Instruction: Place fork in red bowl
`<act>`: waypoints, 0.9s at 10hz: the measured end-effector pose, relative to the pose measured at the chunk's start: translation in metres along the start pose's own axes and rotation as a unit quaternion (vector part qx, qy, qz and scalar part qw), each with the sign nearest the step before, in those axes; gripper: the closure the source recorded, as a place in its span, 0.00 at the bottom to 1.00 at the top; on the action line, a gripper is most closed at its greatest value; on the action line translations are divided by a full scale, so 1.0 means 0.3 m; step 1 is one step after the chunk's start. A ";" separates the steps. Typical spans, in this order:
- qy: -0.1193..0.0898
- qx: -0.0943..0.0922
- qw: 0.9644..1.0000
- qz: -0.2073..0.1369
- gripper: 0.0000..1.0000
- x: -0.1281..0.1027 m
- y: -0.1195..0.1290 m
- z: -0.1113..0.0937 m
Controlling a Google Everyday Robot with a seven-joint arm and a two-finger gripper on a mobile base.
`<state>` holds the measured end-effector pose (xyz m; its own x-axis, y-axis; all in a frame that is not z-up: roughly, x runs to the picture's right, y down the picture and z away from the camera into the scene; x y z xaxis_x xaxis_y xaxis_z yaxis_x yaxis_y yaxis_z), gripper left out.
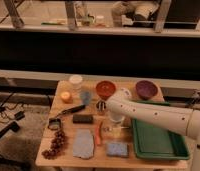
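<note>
One gripper (116,119) hangs low, well in front of the red bowl (106,89).

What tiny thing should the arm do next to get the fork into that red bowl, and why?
Probably lower the gripper straight down onto the fork. The gripper hangs open just above the fork, which seems to lie beside the orange stick, not yet gripped. The red bowl sits further back on the table.
</note>
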<state>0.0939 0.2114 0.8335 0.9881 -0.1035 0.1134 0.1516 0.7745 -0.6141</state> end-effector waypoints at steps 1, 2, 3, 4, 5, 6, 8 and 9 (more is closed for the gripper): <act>0.001 0.000 1.000 0.007 0.20 0.012 -0.001 0.005; 0.003 -0.002 1.000 0.013 0.20 0.024 0.001 0.008; 0.004 -0.002 1.000 0.017 0.20 0.032 0.001 0.009; 0.005 -0.003 1.000 0.022 0.20 0.044 0.005 0.013; 0.006 -0.002 1.000 0.027 0.20 0.057 0.008 0.014; 0.007 -0.003 1.000 0.029 0.20 0.066 0.011 0.016; 0.008 -0.004 0.999 0.032 0.20 0.075 0.013 0.022; 0.007 -0.005 0.999 0.032 0.20 0.072 0.013 0.027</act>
<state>0.1157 0.2172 0.8400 0.9960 -0.0629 0.0634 0.0888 0.7732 -0.6279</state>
